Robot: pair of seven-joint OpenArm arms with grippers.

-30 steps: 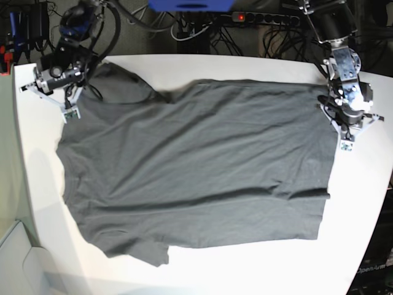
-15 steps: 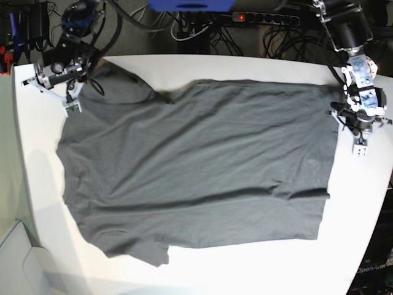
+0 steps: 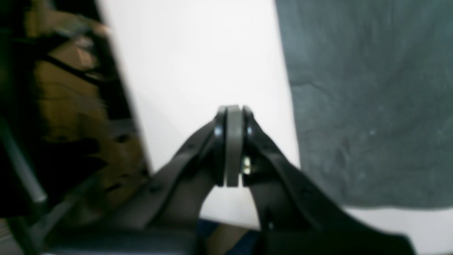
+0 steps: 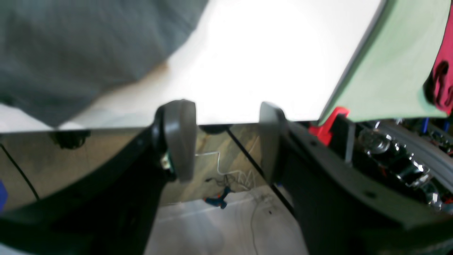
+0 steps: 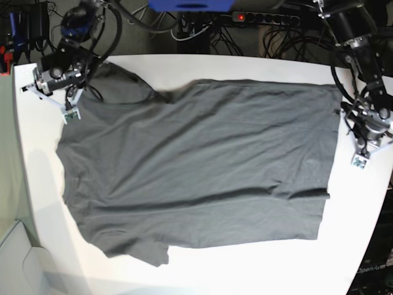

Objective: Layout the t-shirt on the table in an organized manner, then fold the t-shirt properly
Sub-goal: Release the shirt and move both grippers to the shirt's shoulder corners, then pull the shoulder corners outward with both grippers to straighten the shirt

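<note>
Lying across the near and middle of the table [image 5: 184, 270], the t-shirt [image 5: 196, 178] is spread almost flat, its long axis running left to right in the base view. One sleeve juts out at the near left, the other reaches toward the far-left corner, and the straight hem sits at the right. Shallow wrinkles cross the body, and a crease runs along the near-right part of the cloth, so the layout looks mostly done but not tidy.

Farther back on the right, the left gripper [image 5: 366, 151] hangs over bare white table just beside the hem, apart from the cloth. Its wrist view shows the two pads pressed together with nothing between them, the shirt's edge lying off to one side.

At the far left corner, the right gripper [image 5: 54, 92] sits by the far sleeve. Its wrist view shows the fingers [image 4: 178, 138] spread with a clear gap and nothing in it, the table edge and floor showing through, and grey cloth only at the upper left of that view.

My judgement is that the laying-out step is ending and folding has not begun. The next move calls for each pincer to take hold of an edge, likely the far sleeve and the hem corner, low enough to pinch one layer without dragging the flat body askew.
</note>
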